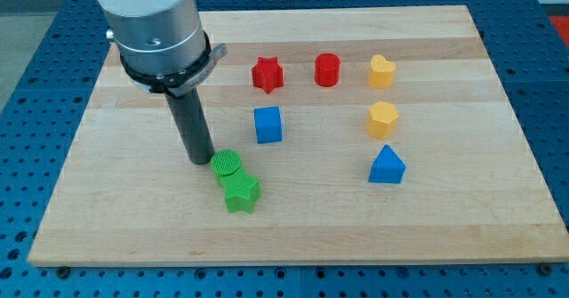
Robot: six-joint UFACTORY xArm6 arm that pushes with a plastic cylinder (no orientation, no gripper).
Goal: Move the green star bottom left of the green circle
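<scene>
The green star (241, 193) lies on the wooden board (133, 218), just below and slightly right of the green circle (226, 164), touching it. My tip (201, 160) rests on the board right beside the green circle's left edge, up and to the left of the green star.
A red star (266, 75), a red cylinder (327, 69) and a yellow block (381, 71) line the upper part. A blue cube (268, 124), a yellow hexagon (382, 118) and a blue triangle (387, 165) lie to the right.
</scene>
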